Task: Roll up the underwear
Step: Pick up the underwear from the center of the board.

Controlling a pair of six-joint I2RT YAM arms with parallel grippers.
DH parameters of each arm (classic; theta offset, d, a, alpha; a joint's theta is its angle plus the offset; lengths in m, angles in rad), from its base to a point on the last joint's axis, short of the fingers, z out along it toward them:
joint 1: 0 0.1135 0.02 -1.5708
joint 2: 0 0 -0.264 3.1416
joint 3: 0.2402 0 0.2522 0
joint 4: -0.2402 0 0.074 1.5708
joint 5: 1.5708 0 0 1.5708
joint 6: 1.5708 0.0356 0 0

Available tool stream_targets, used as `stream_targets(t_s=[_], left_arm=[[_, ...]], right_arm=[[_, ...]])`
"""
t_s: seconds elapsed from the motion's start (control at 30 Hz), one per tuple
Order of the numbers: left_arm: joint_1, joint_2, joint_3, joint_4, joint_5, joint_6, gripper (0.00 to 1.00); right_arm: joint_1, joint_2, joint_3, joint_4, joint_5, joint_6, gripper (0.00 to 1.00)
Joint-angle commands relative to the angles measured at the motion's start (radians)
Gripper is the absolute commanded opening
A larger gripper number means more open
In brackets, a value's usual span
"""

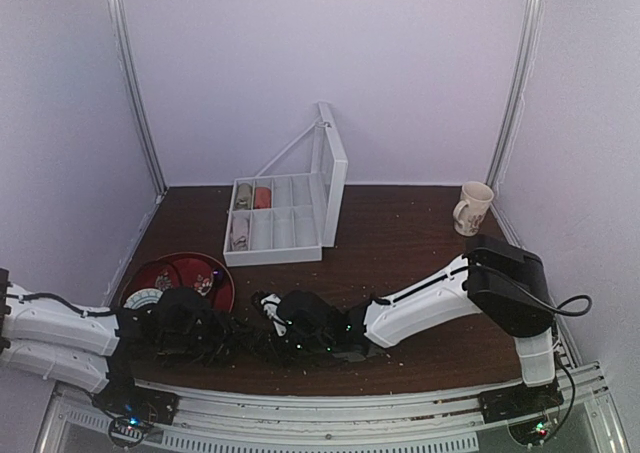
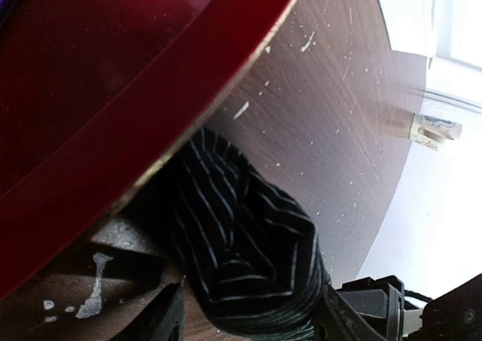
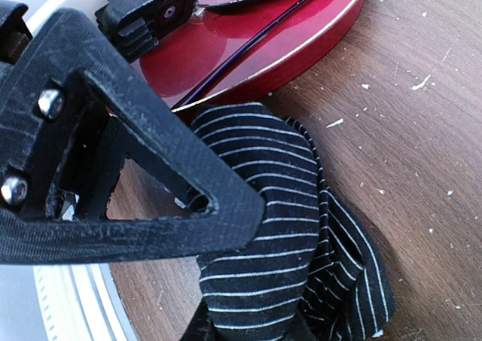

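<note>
Rolling seemingly midway: underwear (image 3: 286, 228) bunched against red tray (image 3: 248, 47) rim, clamped in left gripper (image 2: 256, 318), hold of right gripper (image 1: 280, 323) impossible to tell; next, likely tucking loose folds tighter

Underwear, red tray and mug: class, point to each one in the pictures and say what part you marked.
underwear (image 3: 301, 228), right wrist view, middle of the striped bundle.
red tray (image 3: 301, 28), right wrist view, bare inner wall near the rim.
mug (image 1: 473, 207), top external view, side of its body.
</note>
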Motion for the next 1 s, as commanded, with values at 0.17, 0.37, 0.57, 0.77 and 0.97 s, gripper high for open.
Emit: stream_targets(t_s=[0.17,0.37,0.57,0.77,0.97], left_arm=[[-0.054,0.061,-0.006,0.061,-0.037,-0.091,0.8],[-0.061,0.108,-0.023,0.121,-0.055,-0.107,0.82],[-0.061,0.132,-0.033,0.141,-0.068,-0.104,0.83],[-0.061,0.173,-0.051,0.199,-0.085,-0.124,0.79],[-0.061,0.203,-0.044,0.22,-0.087,-0.119,0.6]], right_arm=[[0.021,0.066,-0.041,-0.211,-0.027,0.003,0.0],[0.027,0.06,-0.051,-0.175,-0.07,0.003,0.0],[0.033,0.062,-0.05,-0.177,-0.077,-0.005,0.0],[0.036,0.066,-0.039,-0.176,-0.127,-0.024,0.0],[0.04,0.069,-0.04,-0.156,-0.195,-0.031,0.0]])
